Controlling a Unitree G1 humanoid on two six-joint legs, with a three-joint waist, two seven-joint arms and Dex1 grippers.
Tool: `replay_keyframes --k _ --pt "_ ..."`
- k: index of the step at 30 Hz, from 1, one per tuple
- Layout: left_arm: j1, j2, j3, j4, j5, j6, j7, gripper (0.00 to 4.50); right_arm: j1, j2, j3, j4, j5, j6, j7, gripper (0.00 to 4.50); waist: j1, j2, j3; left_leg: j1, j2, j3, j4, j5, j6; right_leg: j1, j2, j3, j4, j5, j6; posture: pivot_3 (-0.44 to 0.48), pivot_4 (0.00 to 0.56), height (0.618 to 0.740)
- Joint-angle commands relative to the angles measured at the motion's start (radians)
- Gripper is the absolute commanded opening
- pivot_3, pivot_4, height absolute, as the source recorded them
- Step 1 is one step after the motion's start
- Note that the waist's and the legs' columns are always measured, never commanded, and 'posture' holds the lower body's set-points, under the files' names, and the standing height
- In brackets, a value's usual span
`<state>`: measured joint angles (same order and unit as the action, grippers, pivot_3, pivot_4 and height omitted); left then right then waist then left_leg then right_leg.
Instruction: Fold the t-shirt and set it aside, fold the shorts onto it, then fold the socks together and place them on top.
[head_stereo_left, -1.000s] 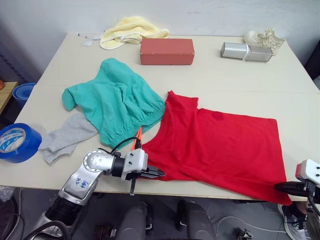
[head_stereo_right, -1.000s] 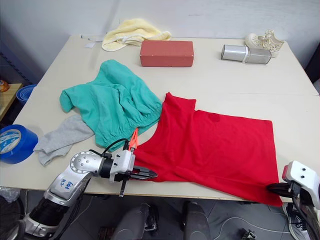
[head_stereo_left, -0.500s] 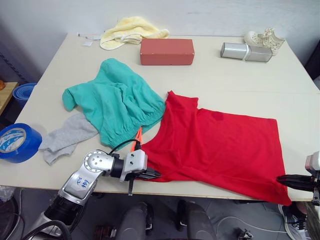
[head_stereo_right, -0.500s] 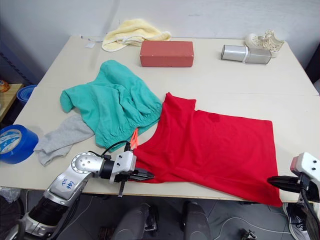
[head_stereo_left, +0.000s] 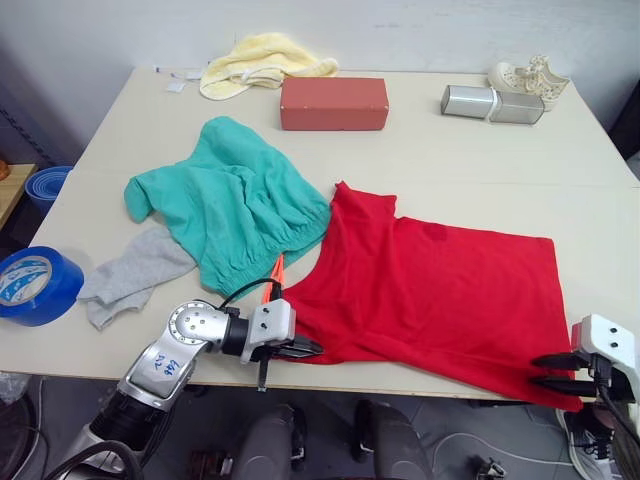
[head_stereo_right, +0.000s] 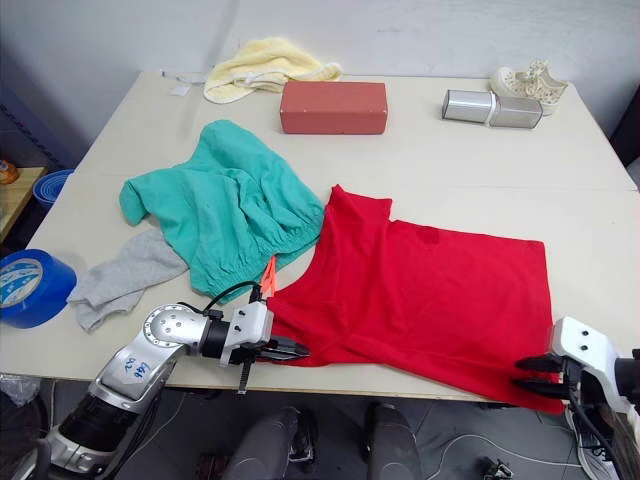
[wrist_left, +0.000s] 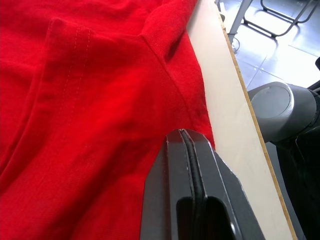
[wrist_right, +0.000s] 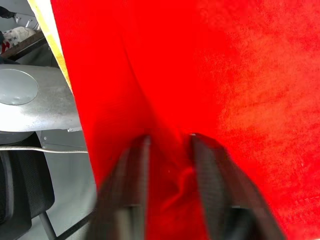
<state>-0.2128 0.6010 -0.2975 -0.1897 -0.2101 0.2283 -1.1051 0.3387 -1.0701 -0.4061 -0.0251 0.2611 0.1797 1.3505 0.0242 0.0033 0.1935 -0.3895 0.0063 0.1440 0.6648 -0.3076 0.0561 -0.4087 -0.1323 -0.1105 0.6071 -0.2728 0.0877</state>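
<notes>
Left fingers (wrist_left: 192, 150) pinched on t-shirt (head_stereo_left: 440, 290); right fingers (wrist_right: 135, 170) spread.

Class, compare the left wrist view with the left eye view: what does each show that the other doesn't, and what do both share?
Left wrist view alone: the seam stitching on the t-shirt and the left gripper's fingers pressed together at the hem. Left eye view alone: the shorts, the socks, and the right gripper open at the shirt's near right corner. Both: the red shirt on the table.

matt red cloth t-shirt (head_stereo_left: 430, 290), smooth table (head_stereo_left: 480, 150)
</notes>
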Motion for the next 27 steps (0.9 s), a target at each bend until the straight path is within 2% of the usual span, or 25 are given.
replay_keyframes --k 1,9,21,27 --pt "0.006 -0.001 -0.005 -0.02 0.003 -0.006 0.006 0.0 0.008 -0.03 -0.014 0.04 -0.036 -0.051 -0.005 0.05 0.001 0.0 0.0 0.0 0.0 0.0 0.0 0.0 0.0 0.0 0.0 0.0 0.0 0.0 0.0 0.0 0.15 0.74" --pt "0.002 0.019 -0.024 -0.009 0.031 0.034 0.007 0.0 -0.021 -0.076 -0.056 0.141 -0.044 -0.15 -0.001 0.05 0.0 0.0 0.0 0.0 0.0 0.0 0.0 0.0 0.0 0.0 0.0 0.0 0.0 0.0 0.0 0.0 0.15 0.74" --pt "-0.005 0.05 -0.05 0.001 0.046 0.056 0.001 0.0 -0.14 -0.07 -0.018 0.2 -0.027 -0.213 -0.004 0.05 -0.001 0.001 -0.001 0.001 0.0 0.0 0.0 0.0 0.0 0.0 0.0 0.0 0.0 0.0 0.0 0.0 0.15 0.74" --pt "0.005 0.046 -0.043 0.004 0.041 0.039 0.01 0.0 -0.19 -0.075 0.037 0.289 -0.091 -0.23 -0.058 0.05 -0.003 0.003 -0.002 0.001 0.0 0.0 0.0 0.0 0.0 0.001 0.0 0.0 0.0 0.0 0.0 0.0 0.15 0.74"
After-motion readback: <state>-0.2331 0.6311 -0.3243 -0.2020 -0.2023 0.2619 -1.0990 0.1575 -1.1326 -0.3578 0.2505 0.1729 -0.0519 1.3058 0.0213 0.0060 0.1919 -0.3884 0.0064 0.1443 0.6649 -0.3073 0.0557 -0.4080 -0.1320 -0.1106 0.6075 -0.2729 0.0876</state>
